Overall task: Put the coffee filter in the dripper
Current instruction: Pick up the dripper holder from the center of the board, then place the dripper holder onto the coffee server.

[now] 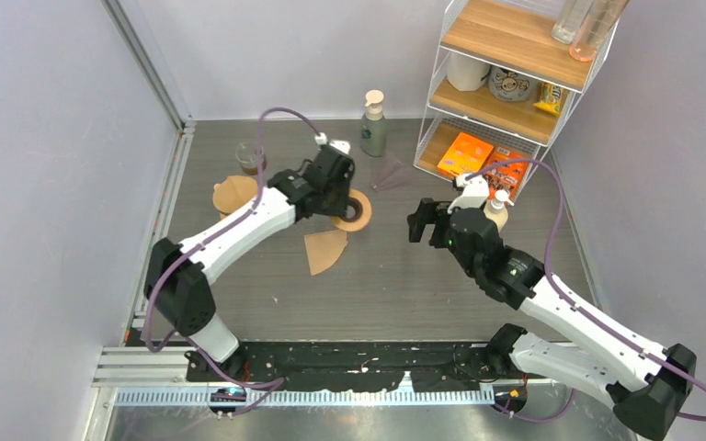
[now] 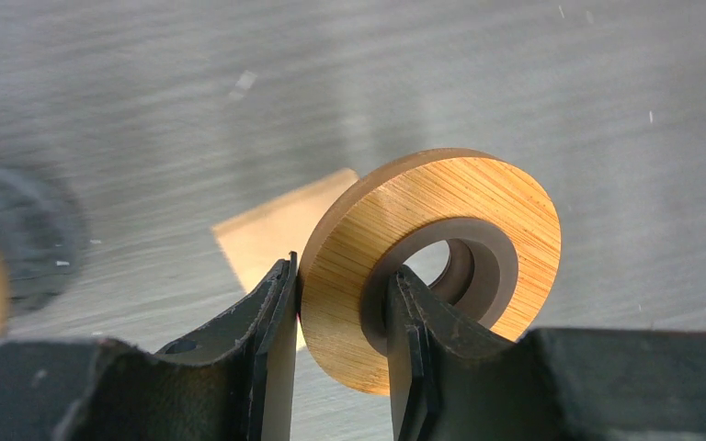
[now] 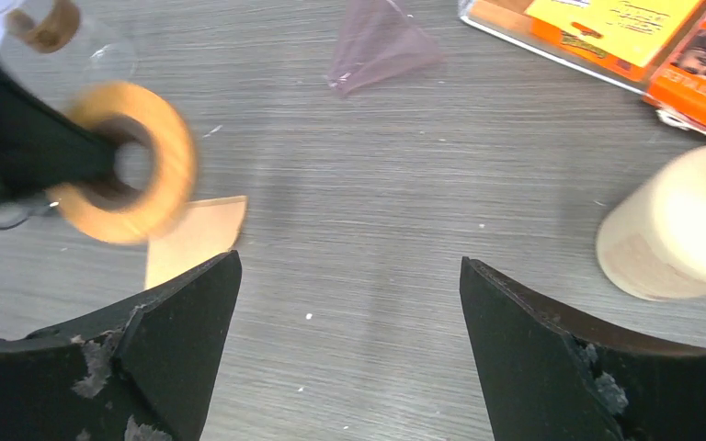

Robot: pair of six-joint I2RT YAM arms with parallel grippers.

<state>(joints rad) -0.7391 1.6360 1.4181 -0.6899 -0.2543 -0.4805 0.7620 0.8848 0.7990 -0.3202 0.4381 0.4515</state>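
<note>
Bamboo ring with a dark inner collar, pinched in the left hand: one finger against the outer rim, the other through the centre hole and pressed on the collar. Steeply tilted, broad face toward the left wrist camera. From above, near the middle of the grey surface. Blurred at the far left of the right wrist view. Contact between its low edge and the surface: cannot tell.

Coffee filter: brown paper, fan-shaped, flat on the surface just on the near side of the ring. Touched by neither hand and outside any cone. One corner showing behind the ring in the left wrist view.

Pink translucent cone lying on the surface farther back, between a pump bottle and a wire rack with wooden shelves. Apart from both ring and filter.

Right hand to the right of the ring and well apart from it. Fingers spread wide, nothing between them, only bare surface underneath. Cream-coloured bottle just beside that arm's wrist.

At the back left, a tan round disc and a small glass with something dark inside. Orange boxes on the lowest shelf of the rack.
</note>
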